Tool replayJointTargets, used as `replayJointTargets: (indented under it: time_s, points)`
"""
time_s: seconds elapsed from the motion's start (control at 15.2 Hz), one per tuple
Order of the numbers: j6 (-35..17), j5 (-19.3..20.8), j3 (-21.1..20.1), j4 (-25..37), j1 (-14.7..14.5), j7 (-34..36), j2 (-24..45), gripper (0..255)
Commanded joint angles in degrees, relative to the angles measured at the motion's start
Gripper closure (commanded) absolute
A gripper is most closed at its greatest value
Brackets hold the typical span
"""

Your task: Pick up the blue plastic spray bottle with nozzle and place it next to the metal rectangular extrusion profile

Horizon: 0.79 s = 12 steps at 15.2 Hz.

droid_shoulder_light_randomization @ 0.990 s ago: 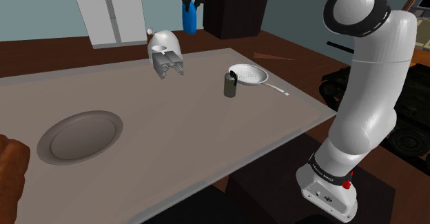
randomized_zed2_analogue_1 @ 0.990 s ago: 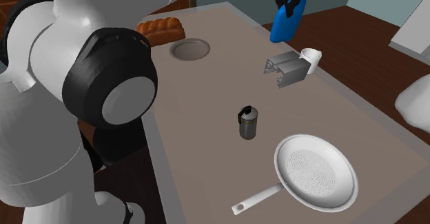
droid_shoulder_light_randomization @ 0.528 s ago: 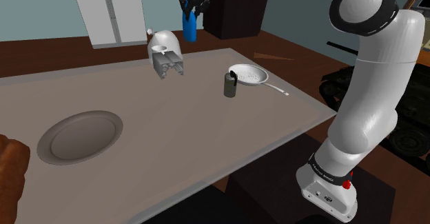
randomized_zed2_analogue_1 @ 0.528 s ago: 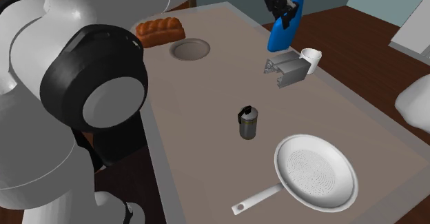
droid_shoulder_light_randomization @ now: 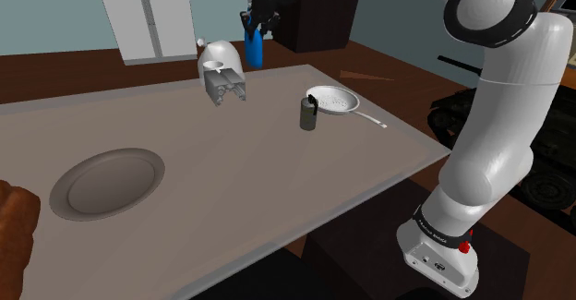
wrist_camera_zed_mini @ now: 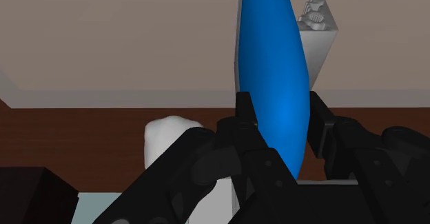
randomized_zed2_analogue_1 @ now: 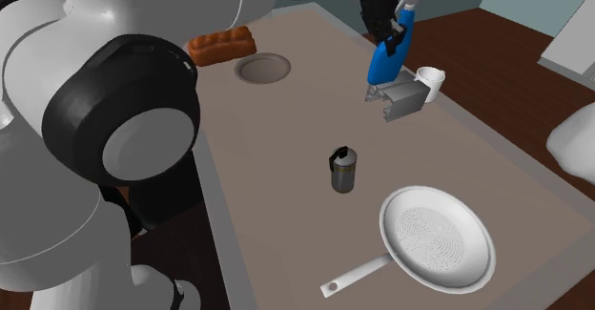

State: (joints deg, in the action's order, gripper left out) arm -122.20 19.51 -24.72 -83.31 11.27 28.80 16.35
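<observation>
The blue spray bottle (droid_shoulder_light_randomization: 252, 47) hangs nozzle-up, slightly tilted, with my black gripper (droid_shoulder_light_randomization: 257, 21) shut on its upper part. Its base is low over the table's far edge, just beside the grey metal extrusion profile (droid_shoulder_light_randomization: 226, 87). From the second exterior view, the bottle (randomized_zed2_analogue_1: 384, 62) reaches down to the near end of the extrusion (randomized_zed2_analogue_1: 405, 98), under the gripper (randomized_zed2_analogue_1: 396, 20). In the wrist view my gripper (wrist_camera_zed_mini: 282, 112) clasps the bottle (wrist_camera_zed_mini: 274, 71) on both sides, and the extrusion (wrist_camera_zed_mini: 318, 43) lies just beyond it. Whether the bottle touches the table I cannot tell.
A white mug (randomized_zed2_analogue_1: 431, 77) stands right behind the extrusion. Mid-table are a small grey canister (randomized_zed2_analogue_1: 341, 170) and a white frying pan (randomized_zed2_analogue_1: 437, 237). A round plate (droid_shoulder_light_randomization: 107, 182) and a bread loaf (randomized_zed2_analogue_1: 222, 41) sit at the other end. A white rounded object (droid_shoulder_light_randomization: 224, 54) is beyond the table.
My gripper has come down with the bottle, from high above the table's far edge to close beside the extrusion. The arm has stretched out further over the table.
</observation>
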Motion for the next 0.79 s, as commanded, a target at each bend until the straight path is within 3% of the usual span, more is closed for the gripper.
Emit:
replayJointTargets:
  time_s: [0.0,0.73]
  points:
    - [-1.5,0.2,0.1,-1.7,0.1,0.4,-0.2,255]
    - [-9.5,1.9,0.8,-9.4,0.5,2.8,0.3,255]
